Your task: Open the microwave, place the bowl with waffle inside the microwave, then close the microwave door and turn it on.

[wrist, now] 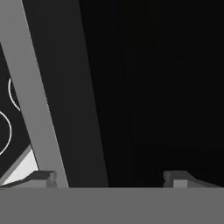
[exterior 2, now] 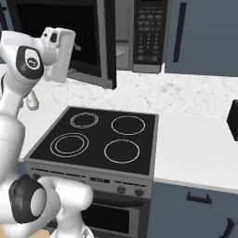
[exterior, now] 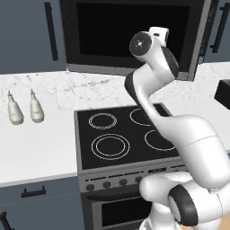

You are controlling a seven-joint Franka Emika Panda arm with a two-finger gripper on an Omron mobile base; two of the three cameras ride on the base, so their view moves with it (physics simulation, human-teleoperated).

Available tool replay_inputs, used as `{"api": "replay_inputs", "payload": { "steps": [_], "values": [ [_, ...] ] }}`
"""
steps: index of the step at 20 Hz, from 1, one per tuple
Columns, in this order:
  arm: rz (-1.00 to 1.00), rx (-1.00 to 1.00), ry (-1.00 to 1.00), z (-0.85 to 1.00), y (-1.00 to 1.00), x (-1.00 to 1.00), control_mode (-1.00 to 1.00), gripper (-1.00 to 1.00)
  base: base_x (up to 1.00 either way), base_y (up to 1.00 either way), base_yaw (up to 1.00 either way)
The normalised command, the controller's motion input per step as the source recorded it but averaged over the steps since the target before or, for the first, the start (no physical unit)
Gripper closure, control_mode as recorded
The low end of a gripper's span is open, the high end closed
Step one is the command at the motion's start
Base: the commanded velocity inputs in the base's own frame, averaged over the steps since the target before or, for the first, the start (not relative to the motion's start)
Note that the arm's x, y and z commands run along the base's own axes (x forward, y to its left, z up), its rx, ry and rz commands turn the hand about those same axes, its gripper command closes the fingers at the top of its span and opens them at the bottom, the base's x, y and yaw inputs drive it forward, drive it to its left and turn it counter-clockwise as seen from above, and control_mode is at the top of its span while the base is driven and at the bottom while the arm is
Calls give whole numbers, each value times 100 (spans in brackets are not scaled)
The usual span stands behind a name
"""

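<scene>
The microwave (exterior 2: 148, 35) hangs above the stove, its keypad panel on the right. The microwave door (exterior 2: 69, 37) stands swung out to the left, and its dark window (exterior: 130, 36) spans the top of the left base view. My gripper (wrist: 113, 179) is raised right in front of the door's dark glass, its silver frame (wrist: 39, 109) slanting past on the left. Both fingertips (wrist: 41, 178) stand wide apart with nothing between them, so it is open. My white hand (exterior 2: 58, 49) sits close against the door panel. The bowl with waffle is out of view.
A black stove (exterior: 126, 134) with several ring burners lies below the arm. Two white bottles (exterior: 15, 111) (exterior: 36, 108) stand on the marble counter at left. A black object (exterior 2: 232, 118) sits at the right counter edge. Blue cabinets flank the microwave.
</scene>
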Motion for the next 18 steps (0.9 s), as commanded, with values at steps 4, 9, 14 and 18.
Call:
{"api": "replay_inputs", "payload": {
  "steps": [4, 9, 14, 18],
  "values": [
    [31, 11, -14, -4, -42, 61, -100, -100, 0, 0, 0],
    [31, 1, -23, -5, -27, 49, -100, -100, 0, 0, 0],
    [32, 3, -25, -1, -33, 53, -100, -100, 0, 0, 0],
    [36, 6, -16, 0, -36, 77, -100, -100, 0, 0, 0]
  ]
}}
